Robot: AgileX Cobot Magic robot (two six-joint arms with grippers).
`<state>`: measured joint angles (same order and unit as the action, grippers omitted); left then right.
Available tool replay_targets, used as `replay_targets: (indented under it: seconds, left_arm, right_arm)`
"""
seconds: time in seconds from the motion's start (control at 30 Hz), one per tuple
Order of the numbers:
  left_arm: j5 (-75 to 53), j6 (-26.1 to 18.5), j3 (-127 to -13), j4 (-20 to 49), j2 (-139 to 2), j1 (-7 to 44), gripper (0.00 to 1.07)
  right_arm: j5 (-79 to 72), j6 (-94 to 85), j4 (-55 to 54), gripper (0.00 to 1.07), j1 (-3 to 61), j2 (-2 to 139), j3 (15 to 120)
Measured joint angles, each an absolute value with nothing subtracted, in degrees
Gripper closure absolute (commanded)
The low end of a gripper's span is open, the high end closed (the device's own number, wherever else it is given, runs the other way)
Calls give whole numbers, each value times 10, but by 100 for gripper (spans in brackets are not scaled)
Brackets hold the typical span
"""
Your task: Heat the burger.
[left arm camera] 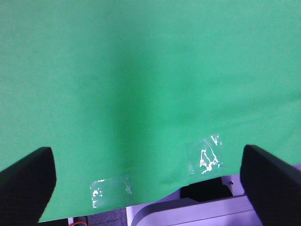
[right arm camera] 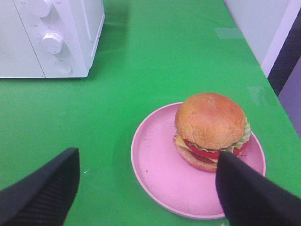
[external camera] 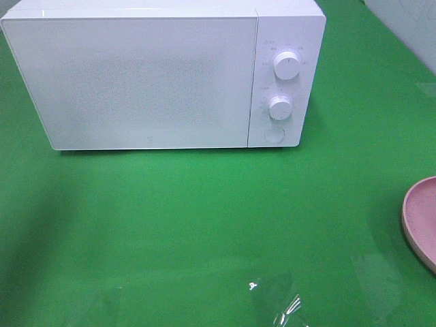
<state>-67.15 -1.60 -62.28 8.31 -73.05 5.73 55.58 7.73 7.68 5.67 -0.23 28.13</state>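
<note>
The burger [right arm camera: 211,129] has a golden-brown bun, lettuce, cheese and a red slice, and it sits upright on a round pink plate [right arm camera: 160,165]. In the high view only the plate's rim [external camera: 417,211] shows at the right edge, and the burger is out of frame there. My right gripper [right arm camera: 148,188] stands open above the plate's near side, its black fingers apart and holding nothing. My left gripper [left arm camera: 149,183] is wide open over bare green cloth near the table's front edge. A white microwave [external camera: 157,75] stands at the back with its door closed.
The microwave has two round knobs [external camera: 286,65] and a round button [external camera: 274,133] on its right panel. Patches of clear tape [left arm camera: 205,156] lie on the green cloth by the front edge. A pale wall [right arm camera: 256,28] borders the table on the right.
</note>
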Motion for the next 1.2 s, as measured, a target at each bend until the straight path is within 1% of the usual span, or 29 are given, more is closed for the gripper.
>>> replay_targets:
  seconds: [0.13, 0.2, 0.3, 0.37, 0.4, 0.43, 0.6, 0.67, 0.7, 0.77, 0.8, 0.83, 0.87, 0.9, 1.0, 1.07, 1.2]
  left_arm:
    - [-672, -26, -600, 85, -694, 37, 7]
    - [-672, -41, -537, 85, -641, 16, 7]
    - [-671, -42, -518, 85, -626, 14, 7]
    - [-662, -44, -446, 85, -561, 13, 7]
    - [-662, -44, -446, 85, -561, 13, 7]
    - [-654, -46, -415, 85, -529, 12, 7]
    - [-654, -46, -373, 85, -478, 12, 7]
    - [-654, -46, -328, 81, -398, 12, 7]
    - [-654, -46, -328, 81, -398, 12, 7]
    - [-636, -46, -307, 81, -340, 12, 7]
    - [-636, -46, -307, 81, -340, 12, 7]
    - [-626, -46, -301, 80, -293, 12, 7]
    - [-626, -46, -301, 80, -293, 12, 7]
    - [-622, -46, -300, 78, -250, 12, 7]
    - [-622, -46, -299, 76, -227, 12, 7]
    - [-619, -46, -299, 76, -143, 12, 7]
    - [-619, -46, -299, 76, -87, 12, 7]
  right_arm:
    - [556, 77, 77, 31, 57, -2, 281]
    - [556, 77, 77, 31, 57, -2, 281]
    - [556, 77, 77, 31, 57, -2, 281]
    - [556, 77, 77, 31, 57, -2, 281]
    - [556, 77, 77, 31, 57, -2, 281]
    - [556, 77, 77, 31, 57, -2, 281]
    - [556, 77, 77, 31, 57, -2, 281]
    - [556, 77, 77, 31, 57, -2, 281]
    - [556, 77, 77, 31, 57, -2, 281]
    - [556, 77, 77, 31, 57, -2, 281]
    - [556, 77, 77, 31, 57, -2, 281]
    - [556, 77, 77, 31, 57, -2, 281]
    - [556, 77, 77, 31, 57, -2, 281]
    - [556, 77, 77, 31, 57, -2, 281]
    - [556, 77, 77, 31, 57, -2, 281]
    - [556, 77, 77, 31, 57, -2, 281]
    - [556, 77, 77, 31, 57, -2, 281]
